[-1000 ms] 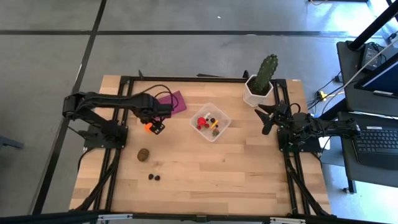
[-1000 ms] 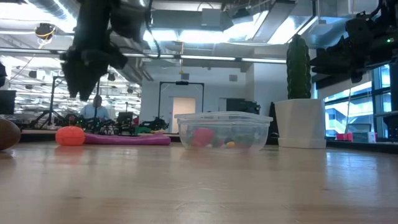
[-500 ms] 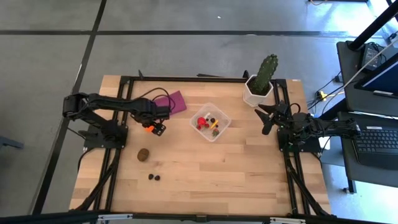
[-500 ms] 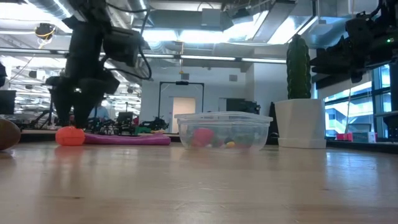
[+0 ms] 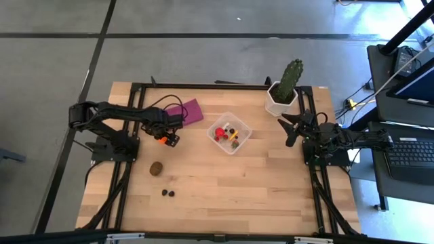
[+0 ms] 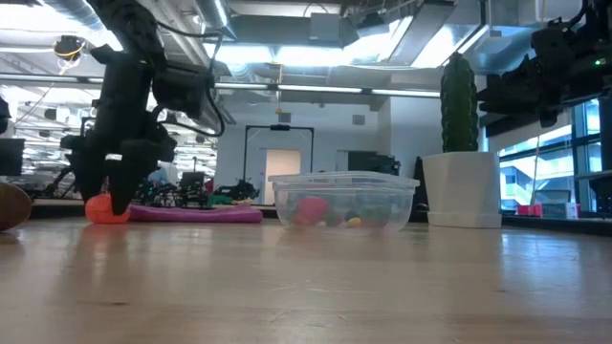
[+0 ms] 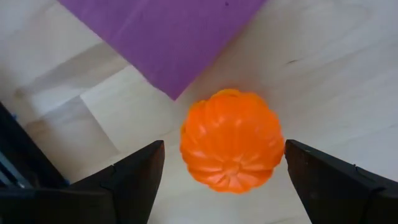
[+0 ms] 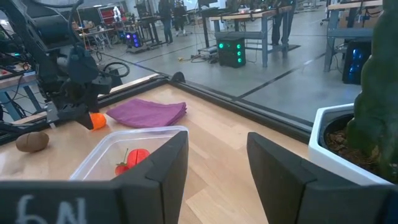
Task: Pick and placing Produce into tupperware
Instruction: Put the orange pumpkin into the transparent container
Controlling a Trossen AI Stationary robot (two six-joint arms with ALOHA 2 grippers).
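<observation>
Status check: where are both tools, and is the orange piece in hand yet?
Left tool open, straddling ribbed orange ball on table, not gripped. Right tool open, parked beside clear plastic tupperware. Purple cloth beside ball, not blocking.

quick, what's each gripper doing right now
Left gripper: open, fingers either side of the orange ball, not closed on it.
Right gripper: open, holding nothing, waiting beside the cactus pot.

In the low view, the left gripper [image 6: 113, 186] hid part of the orange ball [image 6: 98, 209], and the kiwi [image 6: 11, 206] at nine o'clock was cut off by the edge. From above, the tupperware [image 5: 242, 137] contents were too small to identify.
</observation>
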